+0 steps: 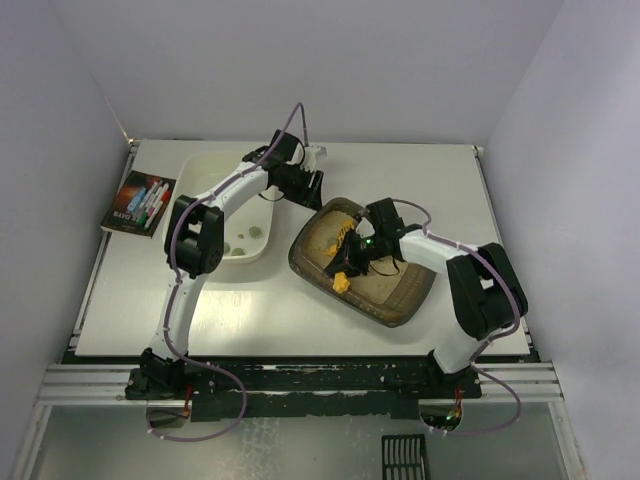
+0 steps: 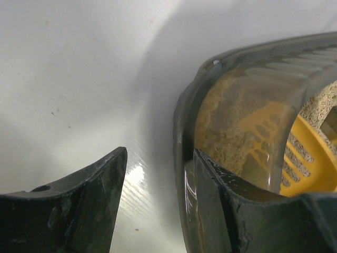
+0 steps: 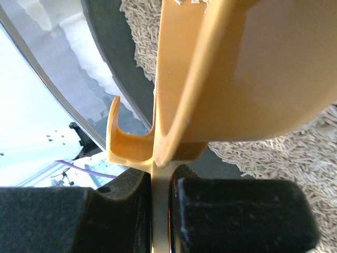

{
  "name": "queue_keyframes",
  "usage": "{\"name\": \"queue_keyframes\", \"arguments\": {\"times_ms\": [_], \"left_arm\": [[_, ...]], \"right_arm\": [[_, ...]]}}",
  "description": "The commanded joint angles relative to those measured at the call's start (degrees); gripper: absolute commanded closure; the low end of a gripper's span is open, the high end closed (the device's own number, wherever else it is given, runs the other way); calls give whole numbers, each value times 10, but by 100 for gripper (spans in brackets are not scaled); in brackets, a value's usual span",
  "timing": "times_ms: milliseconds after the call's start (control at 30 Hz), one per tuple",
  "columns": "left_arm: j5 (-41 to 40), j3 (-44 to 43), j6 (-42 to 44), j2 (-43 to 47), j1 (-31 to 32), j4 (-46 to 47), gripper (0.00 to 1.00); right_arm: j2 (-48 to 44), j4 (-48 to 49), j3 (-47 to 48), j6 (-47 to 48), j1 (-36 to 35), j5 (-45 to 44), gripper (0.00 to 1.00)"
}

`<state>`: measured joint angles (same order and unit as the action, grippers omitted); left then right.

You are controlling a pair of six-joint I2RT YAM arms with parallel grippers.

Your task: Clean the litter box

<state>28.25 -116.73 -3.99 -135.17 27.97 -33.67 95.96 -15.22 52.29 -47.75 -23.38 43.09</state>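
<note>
The litter box [image 1: 400, 290] is a dark translucent tray lying askew right of centre, with beige litter [image 3: 141, 31] inside. My left gripper [image 1: 312, 190] is at its far-left corner. In the left wrist view that gripper [image 2: 160, 153] is open and straddles the litter box's wall [image 2: 247, 95]: one finger [image 2: 221, 200] stands inside against it, the other [image 2: 100, 195] outside with a gap of table showing. My right gripper [image 1: 358, 258] is inside the box, shut on the thin handle of a yellow slotted scoop [image 3: 237, 68], whose blade [image 1: 343, 283] points toward the far-left wall.
A cream-white tub [image 1: 232, 257] with a few small clumps stands left of the litter box, partly under my left arm. A pack of markers [image 1: 140, 203] lies at the table's left edge. A black grille [image 1: 405, 457] lies below the near edge. Walls close the table in.
</note>
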Motion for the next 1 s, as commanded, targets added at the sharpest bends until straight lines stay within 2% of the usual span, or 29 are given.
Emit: {"name": "queue_keyframes", "arguments": {"times_ms": [0,267,600,700,800,900,967], "left_arm": [[26,4,11,33,27,-63,35],[16,-26,18,34,27,-100,36],[-41,-55,54,85,27,-176,35],[-57,-61,74,112,27,-205,34],[-35,-89,110,129,27,-264,34],[-34,-102,128,148,26,-312,35],[-39,-79,137,176,25,-325,35]], "right_arm": [[-39,-7,-41,35,-2,-7,100],[-105,2,-103,55,10,-18,100],[-167,115,-178,46,31,52,100],[-198,95,-170,72,32,41,100],[-226,88,-175,82,32,38,100],[-260,106,-211,64,33,40,100],[-294,134,-245,42,33,42,100]]}}
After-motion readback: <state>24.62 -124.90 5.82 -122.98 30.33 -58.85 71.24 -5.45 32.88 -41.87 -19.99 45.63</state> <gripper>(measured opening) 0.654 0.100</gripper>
